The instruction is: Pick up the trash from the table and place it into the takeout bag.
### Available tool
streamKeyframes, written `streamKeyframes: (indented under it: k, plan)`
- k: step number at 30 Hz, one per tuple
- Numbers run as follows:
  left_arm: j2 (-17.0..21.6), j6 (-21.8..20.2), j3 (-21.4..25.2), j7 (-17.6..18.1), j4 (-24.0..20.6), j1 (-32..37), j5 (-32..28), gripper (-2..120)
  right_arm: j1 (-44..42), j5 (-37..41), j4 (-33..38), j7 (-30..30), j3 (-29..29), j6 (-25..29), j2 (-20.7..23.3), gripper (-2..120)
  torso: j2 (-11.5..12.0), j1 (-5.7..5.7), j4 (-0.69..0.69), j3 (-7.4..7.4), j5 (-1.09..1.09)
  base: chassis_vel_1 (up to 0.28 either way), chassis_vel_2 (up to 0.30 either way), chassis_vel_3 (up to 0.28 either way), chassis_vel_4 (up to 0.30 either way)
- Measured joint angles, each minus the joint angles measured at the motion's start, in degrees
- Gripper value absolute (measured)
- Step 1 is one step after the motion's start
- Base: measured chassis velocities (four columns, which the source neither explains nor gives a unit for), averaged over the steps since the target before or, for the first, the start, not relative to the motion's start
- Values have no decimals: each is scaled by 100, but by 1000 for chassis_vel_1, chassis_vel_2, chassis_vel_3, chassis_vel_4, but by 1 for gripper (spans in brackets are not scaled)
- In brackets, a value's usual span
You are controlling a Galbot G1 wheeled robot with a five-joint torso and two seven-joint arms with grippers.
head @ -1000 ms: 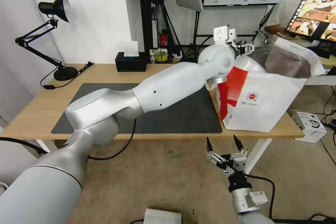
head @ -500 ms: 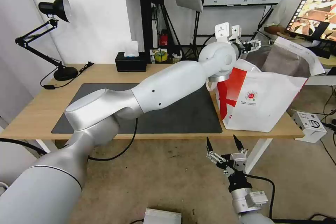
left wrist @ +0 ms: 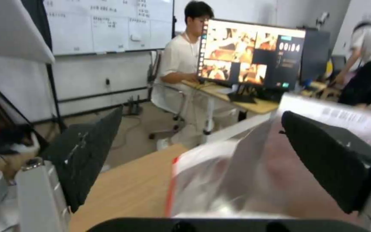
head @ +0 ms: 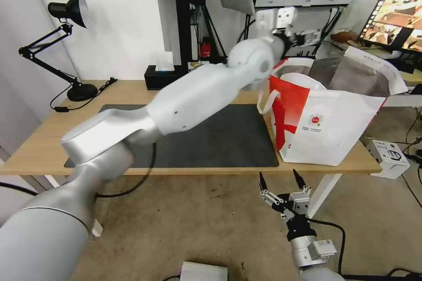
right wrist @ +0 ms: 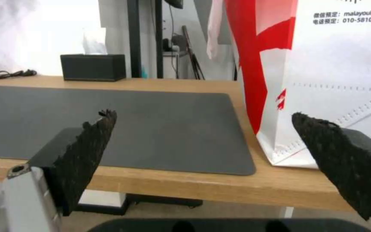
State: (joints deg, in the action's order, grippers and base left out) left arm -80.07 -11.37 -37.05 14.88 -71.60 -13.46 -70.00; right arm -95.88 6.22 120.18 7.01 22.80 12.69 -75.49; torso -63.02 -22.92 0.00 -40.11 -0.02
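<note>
The takeout bag [head: 325, 127], white with red side panels and foil lining, stands open on the right end of the table [head: 44, 140]. My left gripper [head: 306, 37] hangs open and empty above the bag's far left rim. In the left wrist view the left gripper [left wrist: 200, 114] holds nothing, and the takeout bag [left wrist: 237, 180] lies below it. My right gripper [head: 278, 175] waits open below the table's front edge, facing the takeout bag [right wrist: 331, 64] and the dark grey mat [right wrist: 151, 129]. The trash is out of view.
A black tissue box [head: 164, 77] and a black desk lamp [head: 81, 91] stand along the table's back edge. The dark mat [head: 237, 140] covers the middle. A white box [head: 389, 153] lies on the floor at the right. A person sits at a monitor [head: 395, 9] behind.
My left arm has swung up and to the left, lifting its gripper away from the bag's mouth. The bag's near rim has risen back up. The right arm has not moved.
</note>
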Motion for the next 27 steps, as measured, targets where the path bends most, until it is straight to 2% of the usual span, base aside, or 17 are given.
streamKeyframes:
  k: [2, 3, 5, 9, 17, 20, 21, 24, 25, 27]
  plan:
    - [303, 18, -1, -56, -238, 177, 191, 100, 0, 0, 0, 0, 0, 0, 0, 100, 0, 0, -1, 0, 0, 0, 0, 0, 0]
    - [303, 18, -1, -56, -238, 177, 191, 100, 0, 0, 0, 0, 0, 0, 0, 100, 0, 0, -1, 0, 0, 0, 0, 0, 0]
    - [712, 21, 80, -61, -577, 451, 401, 100, 0, 0, 0, 0, 0, 0, 0, 100, 0, 0, 1, 0, -1, 0, 0, 0, 0]
    - [958, 20, 183, -49, -758, 659, 518, 100, 0, 0, 0, 0, 0, 0, 0, 100, 0, 0, 3, 0, -1, 0, 0, 0, 0]
    - [1421, -88, 766, 182, -1113, 1383, 764, 100, 0, 0, 0, 0, 1, 0, 0, 100, 0, 0, 0, 0, 1, 0, 0, 0, 0]
    - [1733, -115, 980, 189, -1343, 1651, 812, 100, 0, 0, 0, 0, 0, 0, 0, 100, 0, 0, -1, 0, 1, 0, 0, 0, 0]
    - [1733, -115, 980, 189, -1343, 1651, 812, 100, 0, 0, 0, 0, 0, 0, 0, 100, 0, 0, -1, 0, 1, 0, 0, 0, 0]
    - [2149, -130, 1221, 179, -1670, 2009, 834, 100, 0, 0, 0, 0, 1, 0, 0, 100, 0, 0, 0, 0, 2, 0, 0, 0, 0]
    - [2149, -130, 1221, 179, -1670, 2009, 834, 100, 0, 0, 0, 0, 1, 0, 0, 100, 0, 0, 0, 0, 2, 0, 0, 0, 0]
    - [2395, -133, 1454, 176, -1878, 2295, 878, 100, 0, 0, 0, 0, 0, 0, 0, 100, 0, 0, 1, 0, 0, 0, 0, 0, 0]
